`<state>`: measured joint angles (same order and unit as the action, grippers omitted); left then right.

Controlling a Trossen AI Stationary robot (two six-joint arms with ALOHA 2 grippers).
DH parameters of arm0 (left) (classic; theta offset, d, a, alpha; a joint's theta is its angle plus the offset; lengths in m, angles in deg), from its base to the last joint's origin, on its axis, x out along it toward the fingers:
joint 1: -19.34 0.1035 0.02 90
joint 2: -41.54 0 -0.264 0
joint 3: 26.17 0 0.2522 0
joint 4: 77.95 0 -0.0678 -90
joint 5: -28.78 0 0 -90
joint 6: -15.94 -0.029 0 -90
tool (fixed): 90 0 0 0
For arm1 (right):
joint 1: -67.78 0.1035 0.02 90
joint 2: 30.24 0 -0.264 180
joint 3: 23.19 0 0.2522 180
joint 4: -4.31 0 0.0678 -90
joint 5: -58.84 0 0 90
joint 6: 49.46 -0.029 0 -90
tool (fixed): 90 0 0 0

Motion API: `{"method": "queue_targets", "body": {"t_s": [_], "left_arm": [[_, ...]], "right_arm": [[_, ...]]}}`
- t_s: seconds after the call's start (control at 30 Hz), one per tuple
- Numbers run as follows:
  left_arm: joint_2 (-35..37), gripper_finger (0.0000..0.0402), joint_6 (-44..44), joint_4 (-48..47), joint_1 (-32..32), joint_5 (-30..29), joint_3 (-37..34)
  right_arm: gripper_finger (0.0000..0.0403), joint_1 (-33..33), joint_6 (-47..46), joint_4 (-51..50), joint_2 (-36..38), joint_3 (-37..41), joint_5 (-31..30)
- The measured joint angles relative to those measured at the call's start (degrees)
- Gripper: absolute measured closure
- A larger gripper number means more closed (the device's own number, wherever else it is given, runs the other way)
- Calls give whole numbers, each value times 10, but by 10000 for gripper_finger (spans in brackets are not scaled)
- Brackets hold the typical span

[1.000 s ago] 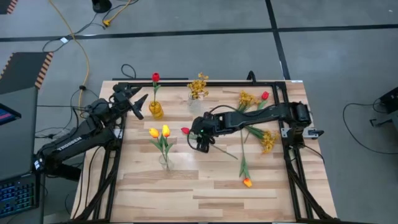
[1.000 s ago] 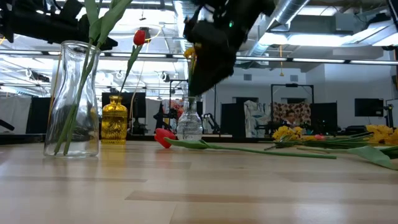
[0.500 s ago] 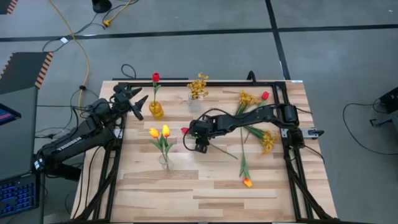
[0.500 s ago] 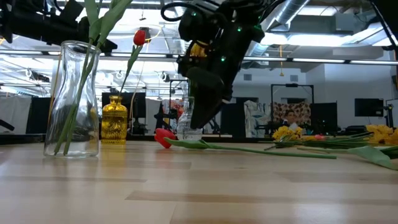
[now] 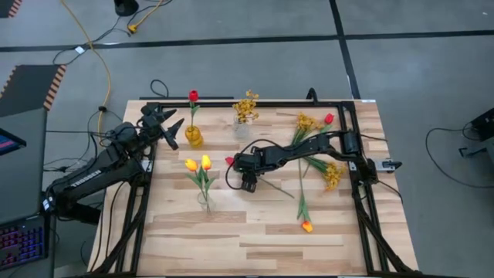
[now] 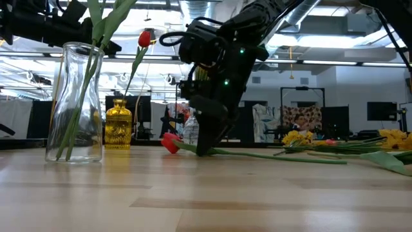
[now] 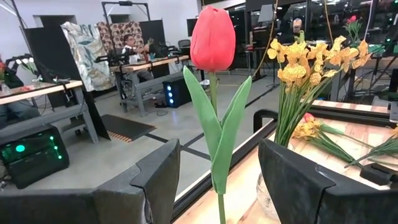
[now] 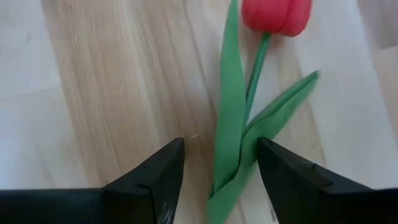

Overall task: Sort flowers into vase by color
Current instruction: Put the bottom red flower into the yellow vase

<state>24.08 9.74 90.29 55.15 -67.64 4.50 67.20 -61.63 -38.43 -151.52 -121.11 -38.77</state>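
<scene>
Left arm waits at the table's left rear corner. Left gripper (image 5: 171,131) is about half open with nothing held, and sits just beside the amber vase (image 5: 194,137), which carries one upright red tulip (image 7: 212,38).

Clear vase (image 5: 204,200), front left: two yellow-orange tulips (image 5: 198,163) stand in it.

Small clear vase (image 5: 244,123), rear centre: holds a spray of mustard-yellow blossoms (image 5: 247,105).

Table centre: a loose red tulip (image 8: 276,15) lies flat on the wooden table (image 5: 255,243). Right gripper (image 5: 248,183) is down low over it, fingers (image 8: 161,171) about half open, straddling stem and leaves just below the bloom. Nothing gripped; fingertip contact with the wood cannot be told.

Right side: loose flowers (image 5: 318,148) lie in a heap on the table, mostly mustard sprays, with one red bud (image 5: 329,119) at the rear. One yellow-orange tulip (image 5: 306,226) lies apart toward the front, bloom nearest the front edge.
</scene>
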Motion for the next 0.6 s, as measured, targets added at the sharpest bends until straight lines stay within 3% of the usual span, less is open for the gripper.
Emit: {"method": "queue_targets", "body": {"t_s": [0.13,0.47,0.6], "left_arm": [[0,196,0,0,0,0,0],[0,196,2,0,0,0,0],[0,196,4,0,0,0,0]], "right_arm": [[207,-4,0,-5,0,0,1],[344,-15,-52,-10,2,0,2],[377,-15,-54,-10,3,0,2]]}}
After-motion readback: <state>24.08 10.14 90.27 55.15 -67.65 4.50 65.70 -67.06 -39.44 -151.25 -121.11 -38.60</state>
